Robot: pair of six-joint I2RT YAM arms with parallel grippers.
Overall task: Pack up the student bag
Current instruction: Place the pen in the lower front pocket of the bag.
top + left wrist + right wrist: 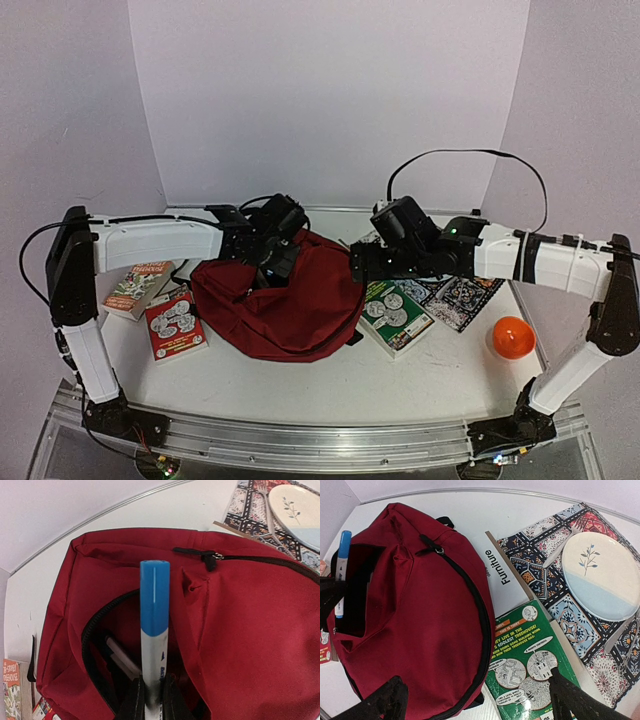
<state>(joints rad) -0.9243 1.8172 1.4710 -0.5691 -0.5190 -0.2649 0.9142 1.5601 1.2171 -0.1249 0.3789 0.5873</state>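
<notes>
The student bag (285, 310) lies mid-bench (300, 385), with a first book (135, 288) to its left and a second book (175, 325) just in front of that one. The marker (154, 625), gripped between the left fingers (132, 702), is over the open pocket at the bag's left end. Just right of the bag lies a third book (397, 315); behind and right of it is a mat (460, 295) bearing a plate (602, 575) and fork (562, 545), with a small object (512, 338) in front of the mat.
</notes>
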